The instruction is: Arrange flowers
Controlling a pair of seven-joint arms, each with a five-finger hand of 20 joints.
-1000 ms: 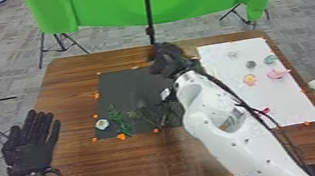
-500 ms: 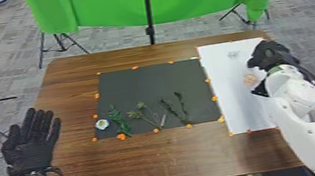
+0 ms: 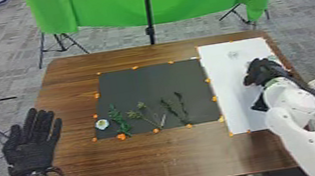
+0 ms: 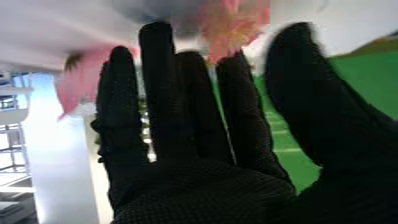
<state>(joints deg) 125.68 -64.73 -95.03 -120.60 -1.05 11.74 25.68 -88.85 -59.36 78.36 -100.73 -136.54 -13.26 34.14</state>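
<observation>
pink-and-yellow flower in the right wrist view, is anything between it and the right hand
Nothing visible stands between the black-gloved right hand and the pink-and-yellow flower. In the right wrist view the flower shows right by the fingertips; whether they touch, I can't tell.

A brown wooden table [image 3: 130,166] stands before me, bearing a dark sheet [image 3: 149,89] near its middle and, just beside it on my right, a longer white sheet [image 3: 229,78], small orange marks [image 3: 122,137] dotting the edges of the 2.
</observation>
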